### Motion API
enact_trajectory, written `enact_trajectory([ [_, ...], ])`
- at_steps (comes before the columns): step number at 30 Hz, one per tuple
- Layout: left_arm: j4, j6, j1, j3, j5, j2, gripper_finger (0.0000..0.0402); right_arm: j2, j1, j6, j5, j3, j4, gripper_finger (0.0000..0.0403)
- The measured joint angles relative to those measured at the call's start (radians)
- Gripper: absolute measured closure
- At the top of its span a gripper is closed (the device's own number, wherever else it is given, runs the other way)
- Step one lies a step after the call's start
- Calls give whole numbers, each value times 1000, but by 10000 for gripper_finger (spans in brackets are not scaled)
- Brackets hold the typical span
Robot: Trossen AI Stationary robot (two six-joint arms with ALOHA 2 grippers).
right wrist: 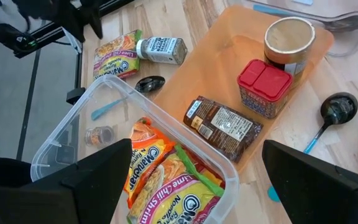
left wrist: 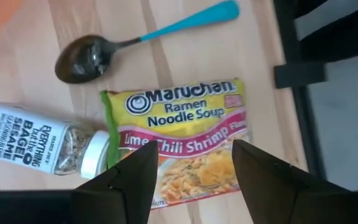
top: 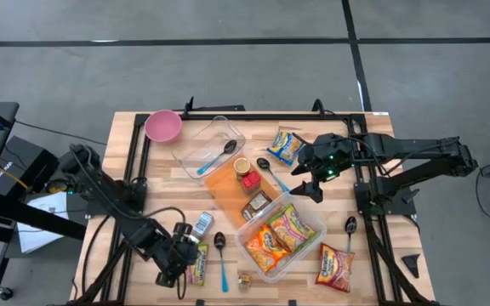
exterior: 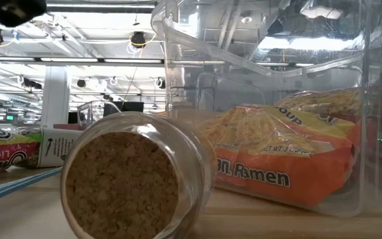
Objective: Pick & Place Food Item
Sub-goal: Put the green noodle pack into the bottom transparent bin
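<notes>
A yellow Lime Chili Shrimp ramen packet (left wrist: 185, 134) lies flat on the wooden table near its front left (top: 198, 265). My left gripper (left wrist: 191, 180) hangs open over it (top: 185, 259), pointing steeply down, one finger over each short end and the packet showing in the gap. A seasoning bottle (left wrist: 42, 146) lies on its side right against the packet. My right gripper (top: 306, 189) waits wide open above a clear tub (right wrist: 73, 130) holding ramen packets (right wrist: 166, 180).
A black spoon with a blue handle (left wrist: 92, 56) lies just beyond the packet. An orange board (top: 228, 183) carries a red-lidded tin, a jar and a brown packet. A pink bowl (top: 163, 126), a second clear tub (top: 209, 144) and loose ramen packets (top: 336, 265) are spread about.
</notes>
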State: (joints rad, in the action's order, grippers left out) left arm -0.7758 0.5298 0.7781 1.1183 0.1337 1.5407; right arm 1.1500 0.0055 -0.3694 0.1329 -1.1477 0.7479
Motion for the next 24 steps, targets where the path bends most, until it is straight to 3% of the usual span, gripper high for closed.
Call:
enact_trajectory([
  [10, 26, 34, 0, -4, -3, 121, 202, 0, 0, 11, -1, 0, 0, 46],
  [24, 151, 134, 15, -120, -17, 117, 202, 0, 0, 11, -3, 0, 0, 46],
])
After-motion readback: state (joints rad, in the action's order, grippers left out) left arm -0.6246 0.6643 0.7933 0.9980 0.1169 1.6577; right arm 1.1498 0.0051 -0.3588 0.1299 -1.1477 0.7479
